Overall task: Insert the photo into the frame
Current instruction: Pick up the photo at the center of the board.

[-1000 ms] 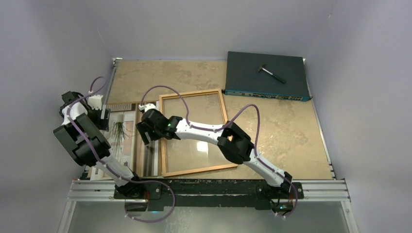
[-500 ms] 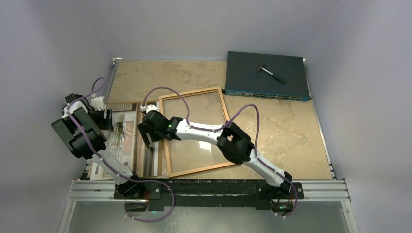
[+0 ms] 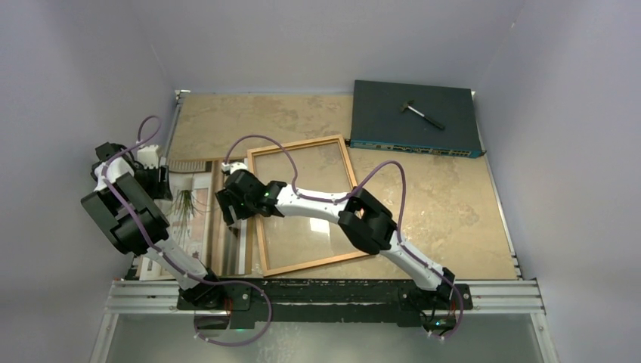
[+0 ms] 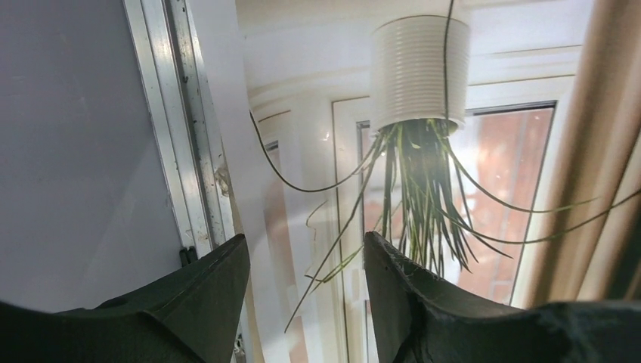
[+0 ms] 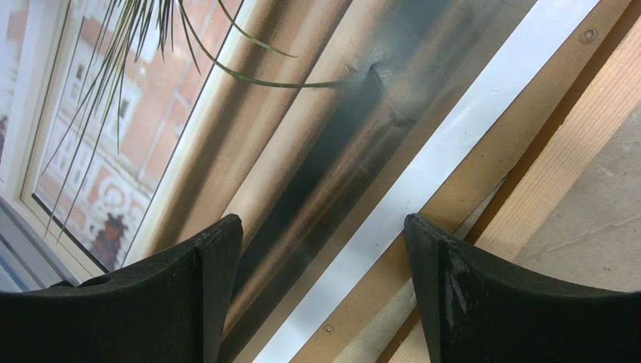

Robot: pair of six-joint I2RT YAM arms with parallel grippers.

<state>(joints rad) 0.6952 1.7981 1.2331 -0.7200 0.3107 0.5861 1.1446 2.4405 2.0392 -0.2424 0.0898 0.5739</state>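
The photo (image 3: 193,227) lies face up at the table's left, showing a hanging white pot with green leaves and brown and black stripes. The orange-brown wooden frame (image 3: 302,145) lies flat just right of it. My left gripper (image 3: 155,180) is open and empty over the photo's far left white border (image 4: 227,151), as the left wrist view (image 4: 306,238) shows. My right gripper (image 3: 228,209) is open and empty, its jaws spanning the photo's right white border (image 5: 453,144). The frame's wooden rail (image 5: 563,170) lies beside the right finger.
A brown backing board (image 5: 487,178) shows from under the photo's right edge. A dark flat electronics box (image 3: 414,132) with a small tool (image 3: 422,113) on it sits at the back right. The table's metal rail (image 4: 178,151) and the grey wall are close on the left.
The frame's near left corner has swung slightly to the right. My right gripper has barely moved. My left wrist has shifted slightly.
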